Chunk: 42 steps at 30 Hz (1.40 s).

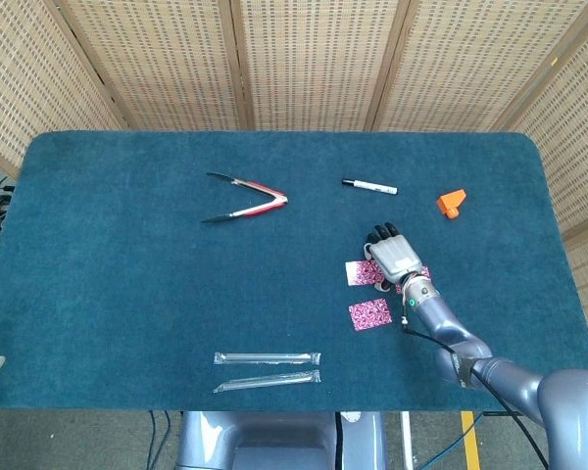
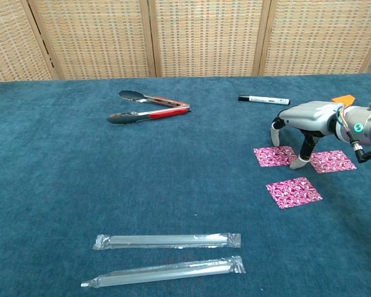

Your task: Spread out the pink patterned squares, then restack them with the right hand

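Observation:
Three pink patterned squares lie apart on the blue cloth: one at the left (image 2: pixel 274 156), one at the right (image 2: pixel 332 161), one nearer the front (image 2: pixel 294 192). My right hand (image 2: pixel 306 120) arches over the gap between the two rear squares, fingers apart and pointing down, holding nothing. One fingertip (image 2: pixel 302 163) touches the cloth at the left square's right edge. In the head view the right hand (image 1: pixel 392 257) covers part of the right square (image 1: pixel 418 278), with the left square (image 1: pixel 357 272) and the front square (image 1: pixel 369 313) in plain sight. Only a fingertip of my left hand is seen, at the left edge of the head view.
Metal tongs with red handles (image 2: pixel 149 105) lie at the back left. A black-capped marker (image 2: pixel 263 99) and an orange block (image 1: pixel 452 202) lie behind the squares. Two clear-wrapped straws (image 2: pixel 167 241) (image 2: pixel 164 272) lie near the front edge.

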Each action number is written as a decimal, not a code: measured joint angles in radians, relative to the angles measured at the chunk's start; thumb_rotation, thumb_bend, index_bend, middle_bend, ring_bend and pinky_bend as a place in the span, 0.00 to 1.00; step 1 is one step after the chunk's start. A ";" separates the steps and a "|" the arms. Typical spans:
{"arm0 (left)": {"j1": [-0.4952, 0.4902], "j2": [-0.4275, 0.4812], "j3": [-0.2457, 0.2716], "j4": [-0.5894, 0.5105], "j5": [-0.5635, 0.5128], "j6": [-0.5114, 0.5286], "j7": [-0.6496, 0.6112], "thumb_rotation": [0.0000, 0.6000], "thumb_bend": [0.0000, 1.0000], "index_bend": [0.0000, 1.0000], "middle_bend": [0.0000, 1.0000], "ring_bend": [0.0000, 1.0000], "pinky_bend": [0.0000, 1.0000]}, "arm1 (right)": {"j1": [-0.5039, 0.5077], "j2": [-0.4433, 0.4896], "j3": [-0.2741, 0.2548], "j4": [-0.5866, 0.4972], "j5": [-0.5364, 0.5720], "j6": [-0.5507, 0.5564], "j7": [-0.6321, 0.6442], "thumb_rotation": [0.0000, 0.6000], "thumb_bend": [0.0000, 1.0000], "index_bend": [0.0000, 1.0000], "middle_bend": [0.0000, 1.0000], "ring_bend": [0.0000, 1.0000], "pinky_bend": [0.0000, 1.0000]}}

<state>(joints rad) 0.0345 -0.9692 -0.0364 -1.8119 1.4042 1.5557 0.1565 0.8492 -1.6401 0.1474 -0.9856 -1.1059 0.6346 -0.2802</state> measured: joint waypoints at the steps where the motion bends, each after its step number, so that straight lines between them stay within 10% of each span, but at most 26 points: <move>1: 0.000 0.000 0.000 0.000 0.000 0.000 0.000 1.00 0.12 0.08 0.00 0.00 0.00 | 0.000 0.000 0.000 0.000 -0.001 0.001 0.001 1.00 0.26 0.43 0.20 0.00 0.00; 42: -0.003 -0.005 -0.002 0.010 -0.008 -0.007 -0.004 1.00 0.12 0.08 0.00 0.00 0.00 | -0.006 0.059 0.004 -0.070 -0.017 0.031 0.033 1.00 0.34 0.46 0.22 0.00 0.00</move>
<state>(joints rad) 0.0316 -0.9743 -0.0380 -1.8022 1.3963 1.5483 0.1528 0.8429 -1.5808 0.1518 -1.0557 -1.1227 0.6656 -0.2477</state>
